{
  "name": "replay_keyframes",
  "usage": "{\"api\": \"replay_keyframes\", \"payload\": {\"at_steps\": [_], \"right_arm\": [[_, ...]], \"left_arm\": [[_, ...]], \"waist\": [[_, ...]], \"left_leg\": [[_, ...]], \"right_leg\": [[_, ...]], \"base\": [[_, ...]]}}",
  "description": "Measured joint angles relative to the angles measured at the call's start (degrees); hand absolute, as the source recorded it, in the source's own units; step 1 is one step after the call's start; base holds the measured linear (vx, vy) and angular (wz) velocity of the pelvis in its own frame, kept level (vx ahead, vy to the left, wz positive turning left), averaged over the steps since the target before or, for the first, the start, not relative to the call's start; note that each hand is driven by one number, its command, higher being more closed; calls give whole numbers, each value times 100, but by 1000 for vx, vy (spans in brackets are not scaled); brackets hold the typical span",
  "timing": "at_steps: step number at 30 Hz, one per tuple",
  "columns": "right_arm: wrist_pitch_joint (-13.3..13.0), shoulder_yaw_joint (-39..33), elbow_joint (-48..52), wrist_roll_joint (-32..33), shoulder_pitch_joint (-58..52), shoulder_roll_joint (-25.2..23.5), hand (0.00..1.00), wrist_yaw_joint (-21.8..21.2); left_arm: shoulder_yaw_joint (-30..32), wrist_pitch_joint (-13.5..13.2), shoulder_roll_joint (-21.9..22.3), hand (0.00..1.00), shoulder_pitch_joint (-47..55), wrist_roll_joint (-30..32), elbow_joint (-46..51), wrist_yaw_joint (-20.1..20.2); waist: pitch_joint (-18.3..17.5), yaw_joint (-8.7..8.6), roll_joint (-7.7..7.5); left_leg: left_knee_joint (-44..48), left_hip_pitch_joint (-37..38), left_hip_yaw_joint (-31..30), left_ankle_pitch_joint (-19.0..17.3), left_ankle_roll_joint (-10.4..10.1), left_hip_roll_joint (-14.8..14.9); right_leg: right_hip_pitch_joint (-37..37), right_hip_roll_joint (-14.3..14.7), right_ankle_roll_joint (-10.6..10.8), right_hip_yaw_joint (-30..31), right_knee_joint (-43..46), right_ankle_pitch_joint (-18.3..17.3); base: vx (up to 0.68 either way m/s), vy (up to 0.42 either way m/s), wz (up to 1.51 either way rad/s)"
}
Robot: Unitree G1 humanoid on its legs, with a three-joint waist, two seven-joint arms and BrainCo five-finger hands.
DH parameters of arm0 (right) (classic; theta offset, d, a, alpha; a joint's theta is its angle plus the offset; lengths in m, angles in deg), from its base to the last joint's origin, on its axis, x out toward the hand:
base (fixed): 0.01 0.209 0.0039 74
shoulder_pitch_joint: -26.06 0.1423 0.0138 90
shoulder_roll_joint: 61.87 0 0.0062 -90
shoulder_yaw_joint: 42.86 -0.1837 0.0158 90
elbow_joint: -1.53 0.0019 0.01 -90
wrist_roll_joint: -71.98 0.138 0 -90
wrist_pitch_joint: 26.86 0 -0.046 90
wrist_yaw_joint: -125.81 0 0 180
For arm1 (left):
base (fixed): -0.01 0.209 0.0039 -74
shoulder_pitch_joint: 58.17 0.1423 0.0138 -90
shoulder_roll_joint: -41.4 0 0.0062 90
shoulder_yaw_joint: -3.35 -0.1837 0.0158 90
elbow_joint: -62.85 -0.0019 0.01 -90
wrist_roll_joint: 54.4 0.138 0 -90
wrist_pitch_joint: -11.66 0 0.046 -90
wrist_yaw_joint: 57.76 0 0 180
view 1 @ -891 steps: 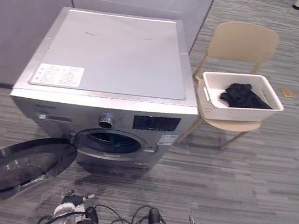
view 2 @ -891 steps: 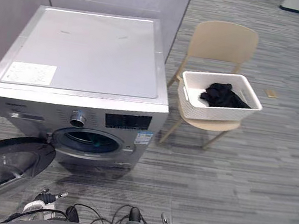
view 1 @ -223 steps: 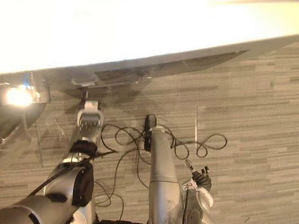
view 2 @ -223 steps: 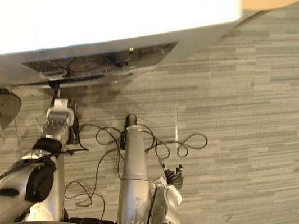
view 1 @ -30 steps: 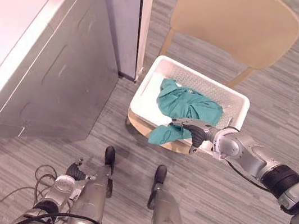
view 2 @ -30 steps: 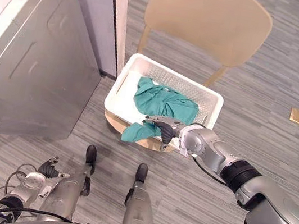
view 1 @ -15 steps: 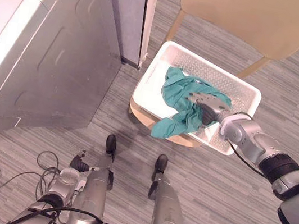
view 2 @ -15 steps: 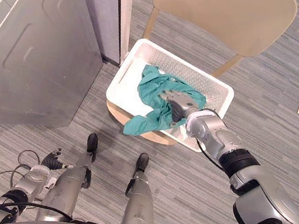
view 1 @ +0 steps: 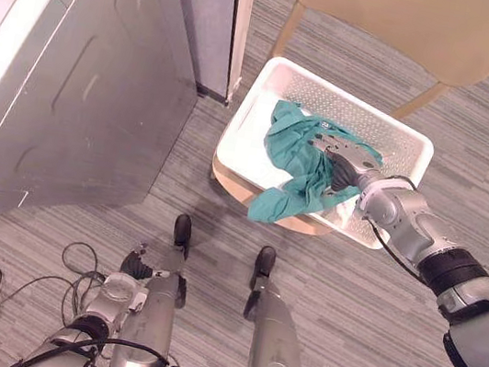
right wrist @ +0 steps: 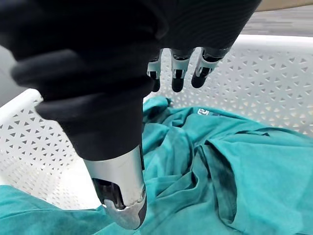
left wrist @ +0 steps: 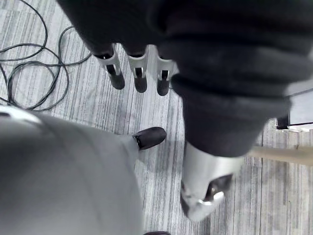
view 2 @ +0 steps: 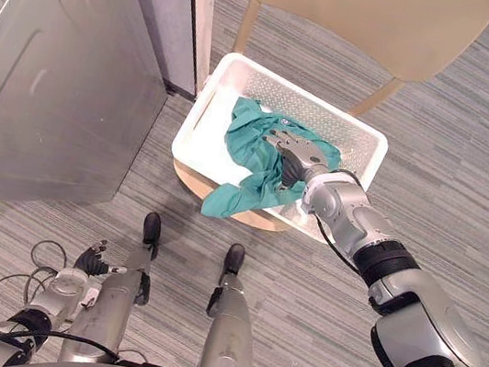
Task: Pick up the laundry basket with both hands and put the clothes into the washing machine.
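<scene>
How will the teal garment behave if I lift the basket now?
Probably floppy: the teal garment lies crumpled in folds. One end hangs over the white laundry basket's near rim, so it may slide out when tilted. Likely light: thin cloth.

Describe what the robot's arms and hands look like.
Both arms are smooth silver-grey tubes. The right arm has a black band round the forearm. The right hand and the left hand each wear a dark ribbed cover round the base of the thumb. The fingers are silver with dark tips, and the thumb is a broad silver piece set apart from them.
</scene>
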Motion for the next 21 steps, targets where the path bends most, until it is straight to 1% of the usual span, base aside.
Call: {"api": "replay_keyframes", "payload": {"at_steps": [7,10,12,14,17,21], "right_arm": [[12,0,-80,-9,26,0,0,13],[39,0,-164,-7,74,-1,0,50],[146,-186,-177,-2,93,-41,0,133],[163,-378,-178,7,197,-89,0,175],[266,-605,-196,64,386,-95,0,378],[306,-730,-262,215,522,-119,0,419]], "left_arm": [[58,-2,16,0,2,-23,112,0],[201,1,117,0,2,-307,147,-1],[250,-1,195,0,4,-469,176,0],[299,-6,249,0,5,-525,193,-1],[352,-35,249,0,34,-678,321,-2],[451,-81,290,0,54,-744,401,-1]], "waist": [[30,11,58],[39,14,73],[44,12,83],[44,0,84],[47,0,92],[73,5,145]], "left_leg": [[1,-236,-1,29,-33,6],[13,-399,-7,70,-26,13],[21,-496,-16,96,-21,14],[39,-584,-11,97,-34,20],[125,-798,-8,81,-66,48],[152,-1003,-22,101,-83,63]], "right_leg": [[-360,-23,-16,15,272,-104],[-581,-35,-18,17,426,-150],[-729,-46,-41,12,549,-204],[-843,-50,-51,21,622,-224],[-1077,-46,-70,27,729,-243],[-1306,-58,-86,22,836,-273]], "base": [[6,-21,1],[10,-46,3],[7,-44,4],[-4,-46,0],[-15,-54,0],[-1,-41,2]]}}
